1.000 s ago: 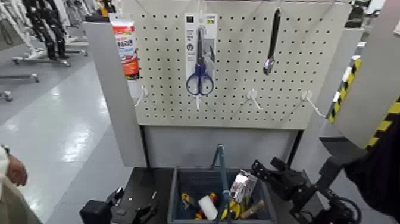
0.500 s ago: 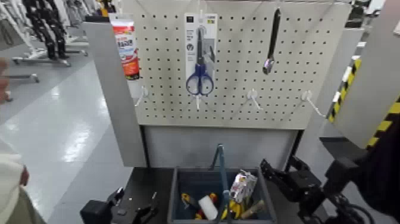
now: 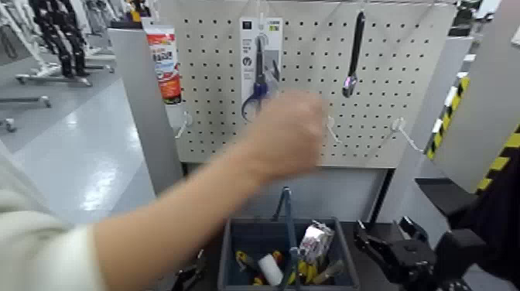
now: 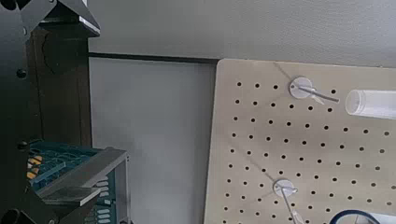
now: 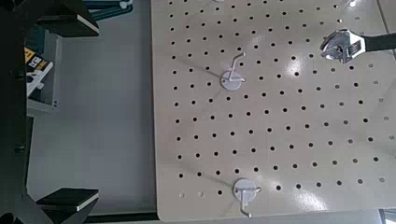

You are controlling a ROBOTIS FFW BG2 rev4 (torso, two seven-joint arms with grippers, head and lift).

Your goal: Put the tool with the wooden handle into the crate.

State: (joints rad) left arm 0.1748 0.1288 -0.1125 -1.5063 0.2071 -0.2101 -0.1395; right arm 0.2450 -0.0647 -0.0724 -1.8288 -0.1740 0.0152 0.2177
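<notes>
One pegboard [image 3: 224,147] above grey floor [image 3: 100,166]

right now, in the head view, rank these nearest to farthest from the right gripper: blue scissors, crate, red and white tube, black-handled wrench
From the right gripper:
1. crate, low, just to its left
2. black-handled wrench, right side of the pegboard
3. blue scissors, left of the wrench
4. red and white tube, far left

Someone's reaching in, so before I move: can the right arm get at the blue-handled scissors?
Probably not safely: the person's hand is in front of part of the scissors in the head view. The right gripper is open, low by the crate's right side.
</notes>
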